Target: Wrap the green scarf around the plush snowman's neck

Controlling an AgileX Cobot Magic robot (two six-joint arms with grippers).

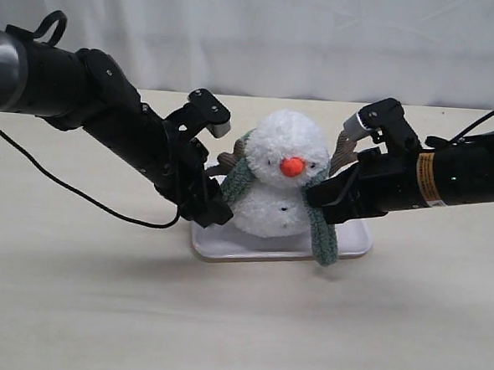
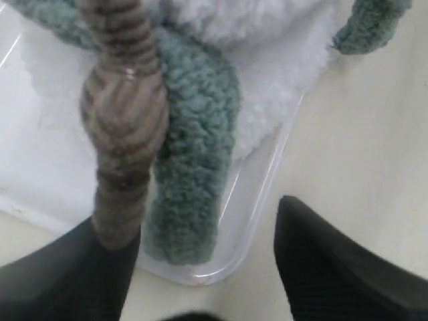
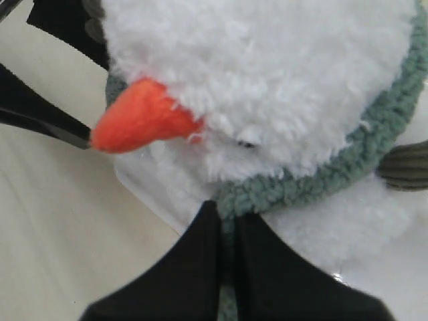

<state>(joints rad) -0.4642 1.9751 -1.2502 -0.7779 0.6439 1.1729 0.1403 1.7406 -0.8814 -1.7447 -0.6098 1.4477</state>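
Observation:
The plush snowman [image 1: 282, 183] stands upright on a white tray [image 1: 226, 244]. The green scarf [image 1: 237, 180] runs around the snowman's neck [image 3: 200, 175], one end lying down its own right side and the other hanging over the tray's front right edge. My left gripper [image 1: 213, 210] sits low beside the snowman's right side. It is open [image 2: 200, 267], with the scarf's end [image 2: 194, 174] lying loose on the tray ahead of its jaws. My right gripper [image 1: 324, 200] is shut on the scarf [image 3: 334, 175] just under the orange nose [image 3: 144, 122].
A brown twig arm [image 2: 124, 114] sticks out right in front of the left gripper's fingers. Another twig arm [image 3: 404, 165] shows on the far side of the snowman. The tray's rim [image 2: 264, 200] lies under the left jaws. Pale tabletop [image 1: 239, 319] surrounds the tray.

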